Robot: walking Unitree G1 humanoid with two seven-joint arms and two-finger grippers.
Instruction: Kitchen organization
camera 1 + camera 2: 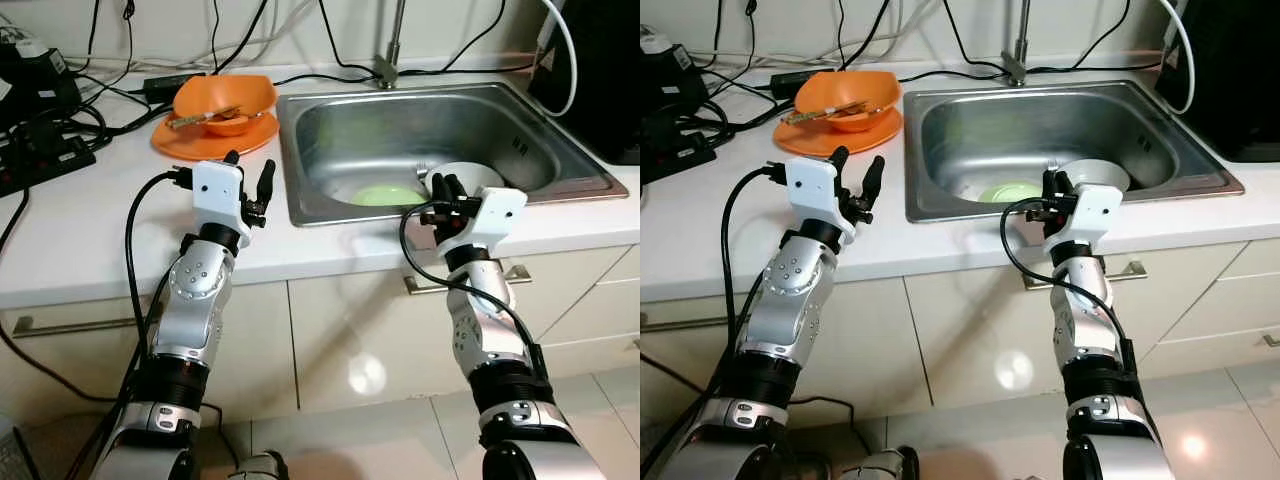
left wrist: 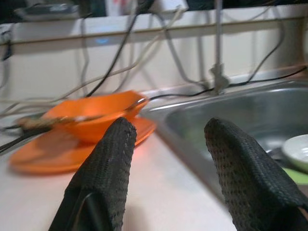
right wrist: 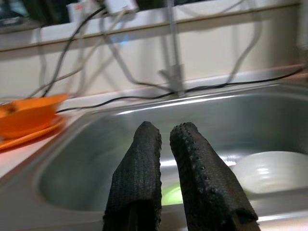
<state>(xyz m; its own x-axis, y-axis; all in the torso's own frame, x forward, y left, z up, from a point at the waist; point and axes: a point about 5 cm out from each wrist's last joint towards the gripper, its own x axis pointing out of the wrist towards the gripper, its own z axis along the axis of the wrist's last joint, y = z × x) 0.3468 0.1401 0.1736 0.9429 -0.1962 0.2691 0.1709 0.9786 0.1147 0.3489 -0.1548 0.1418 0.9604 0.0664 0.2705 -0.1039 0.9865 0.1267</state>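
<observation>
— Left tool?
— Fingers spread over the surface — orange bowl on orange plate just ahead.
— Right tool?
— Pressed together at the sink rim, white bowl and green dish just beyond.

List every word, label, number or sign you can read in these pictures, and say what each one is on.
None can be read.
Orange bowl, orange plate, sink, white bowl, green dish: plain, no print.
Black unit on the right and the power strip on the left: no legible marking.
</observation>
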